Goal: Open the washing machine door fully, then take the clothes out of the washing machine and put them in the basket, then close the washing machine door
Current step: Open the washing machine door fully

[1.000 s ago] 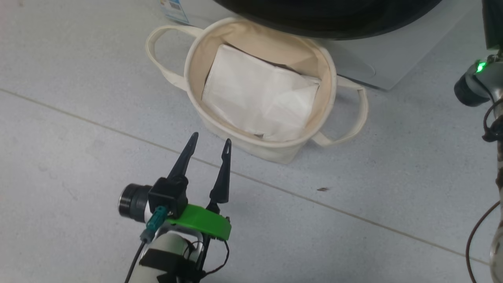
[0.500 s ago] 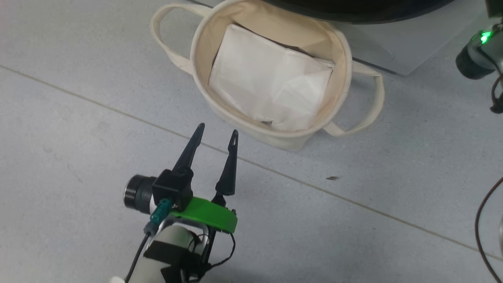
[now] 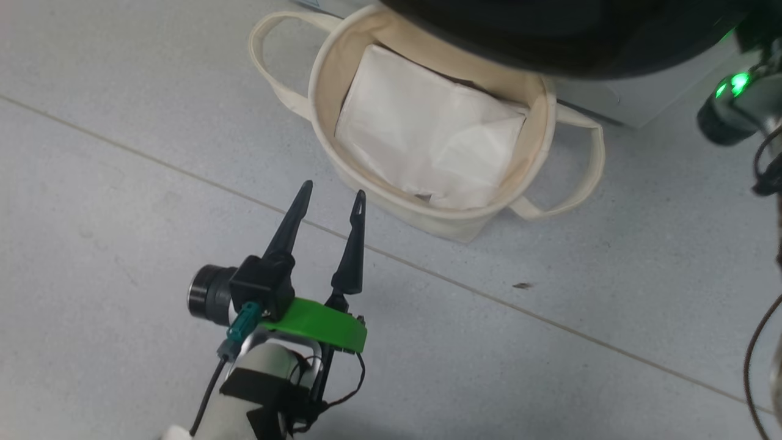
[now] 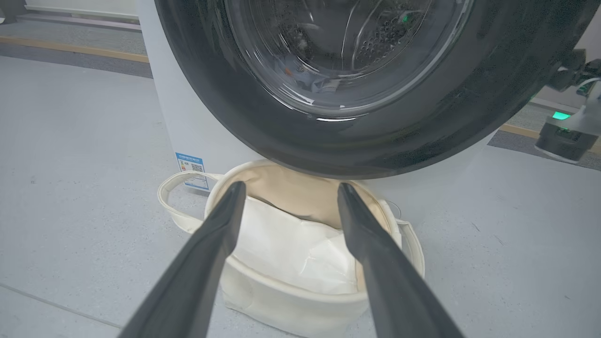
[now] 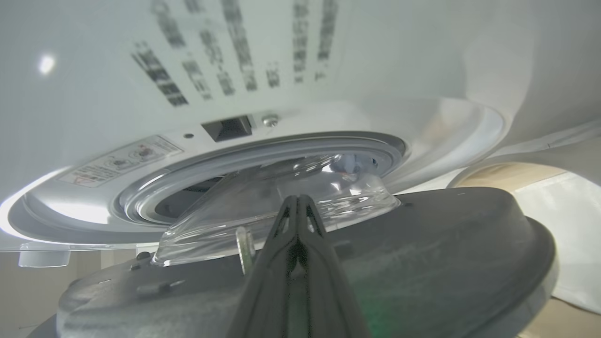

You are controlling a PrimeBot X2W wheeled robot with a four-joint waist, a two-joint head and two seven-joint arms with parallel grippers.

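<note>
A laundry spot in a bare room, more a test space than a home, was suggested. A white washer (image 4: 185,117) with a black-rimmed glass door (image 4: 422,141) and a blue label (image 4: 191,170) was seen standing on a plain grey tiled floor (image 3: 122,201), with a cream canvas basket (image 4: 281,305) set in front. A yellow strip (image 4: 70,49) was seen along the floor's far edge.

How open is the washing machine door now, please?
Partly open: the door stands angled off the washing machine, its glass bowl close to the grey ring.
</note>
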